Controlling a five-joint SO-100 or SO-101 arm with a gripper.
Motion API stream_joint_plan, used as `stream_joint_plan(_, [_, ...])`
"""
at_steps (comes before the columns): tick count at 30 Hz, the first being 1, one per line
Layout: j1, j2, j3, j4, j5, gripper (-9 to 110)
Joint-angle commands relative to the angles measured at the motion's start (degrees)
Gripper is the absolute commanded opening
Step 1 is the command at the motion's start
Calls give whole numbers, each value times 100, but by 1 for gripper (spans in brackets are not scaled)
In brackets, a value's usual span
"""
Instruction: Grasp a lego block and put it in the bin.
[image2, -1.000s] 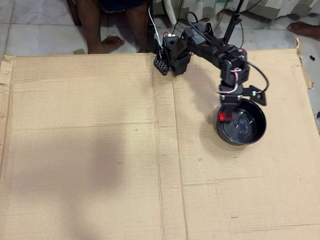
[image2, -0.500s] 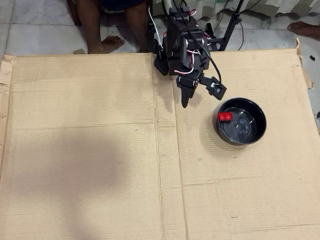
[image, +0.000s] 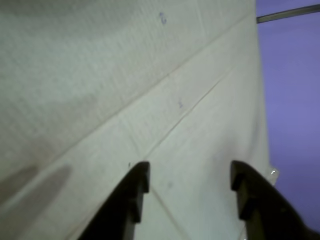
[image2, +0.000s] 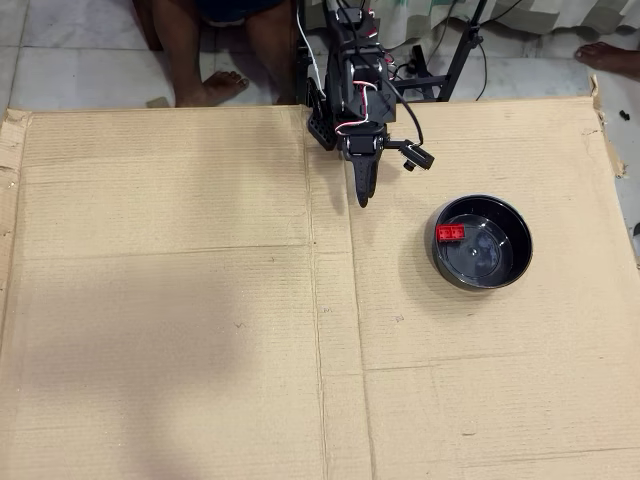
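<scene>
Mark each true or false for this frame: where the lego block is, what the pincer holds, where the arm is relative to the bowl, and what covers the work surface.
1. The lego block lies inside the bin. True.
2. The pincer grips the block. False: it is open, with only cardboard between its fingers in the wrist view.
3. The pincer hangs directly over the bin. False: in the overhead view it sits to the bin's upper left, over cardboard.
4. The work surface is cardboard. True.
5. Several blocks are in the bin. False: only one shows.
</scene>
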Motion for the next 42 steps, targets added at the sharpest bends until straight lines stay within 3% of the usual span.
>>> stream_joint_plan(1, [-123, 773, 703, -422, -167, 19])
stream_joint_plan(9, [-88, 2206, 1995, -633, -958, 19])
stream_joint_plan(18, [-97, 2399, 2602, -633, -2004, 19])
stream_joint_plan(28, [-62, 2399, 2874, -598, -2136, 18])
stream_joint_plan(35, [-62, 2399, 2874, -606, -2136, 2])
stream_joint_plan(42, [-62, 2399, 2874, -615, -2136, 0])
